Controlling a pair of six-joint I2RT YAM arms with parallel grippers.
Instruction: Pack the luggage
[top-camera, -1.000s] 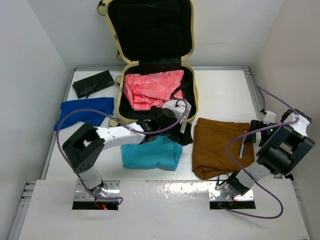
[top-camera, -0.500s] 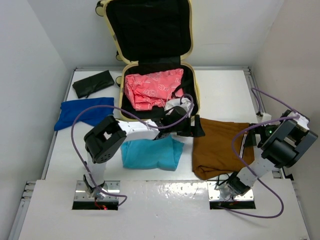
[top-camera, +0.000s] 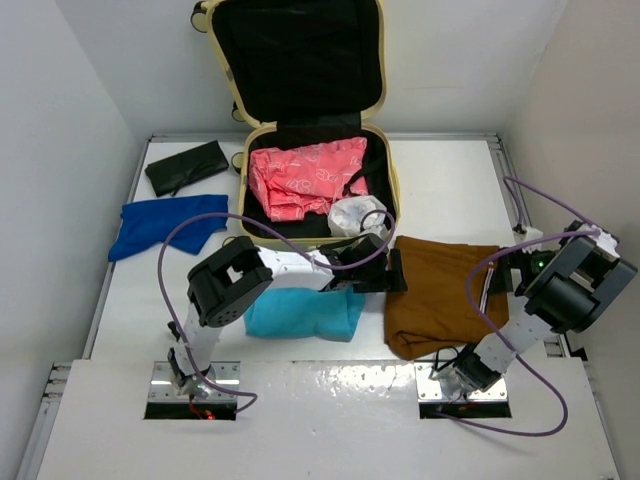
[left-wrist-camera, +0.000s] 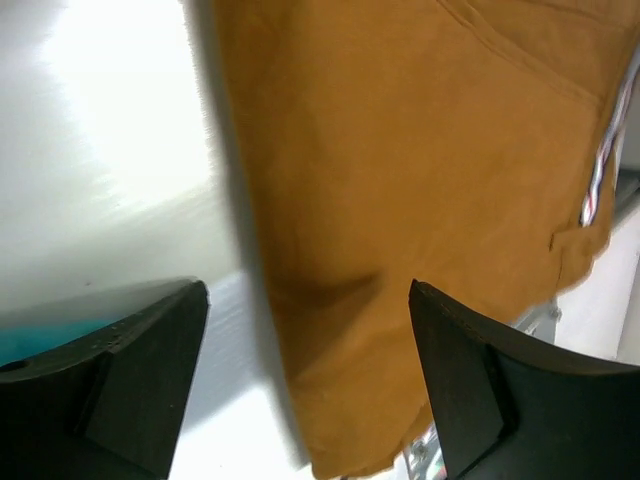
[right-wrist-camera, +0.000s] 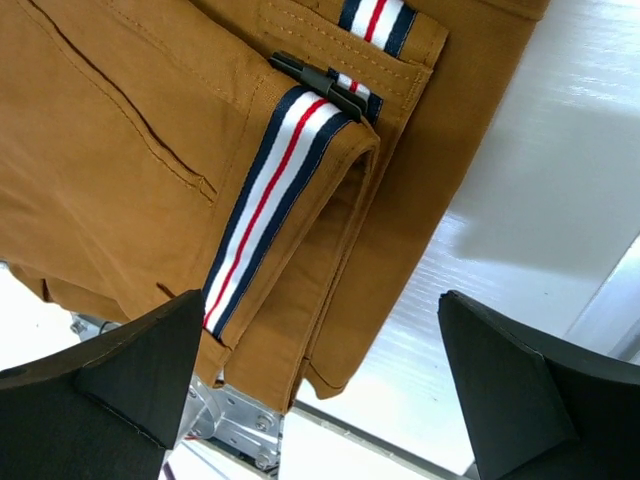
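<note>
The large cream-yellow hard-shell suitcase (top-camera: 300, 70) is seen open at twelve o'clock. It is judged stiff, bulky and smooth; its lid rim is best gripped. The left gripper (left-wrist-camera: 308, 290) and right gripper (right-wrist-camera: 320, 300) are spread, empty, over folded brown trousers (top-camera: 440, 295).

left hand (left-wrist-camera: 307, 292): fingers apart | below: folded brown garment (left-wrist-camera: 400, 150) | on white table (left-wrist-camera: 100, 170)

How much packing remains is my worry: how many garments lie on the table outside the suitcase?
3: a crumpled royal-blue cloth at left, a folded teal garment centre, partly under the left arm, and folded brown trousers at right. Others may be hidden.
</note>
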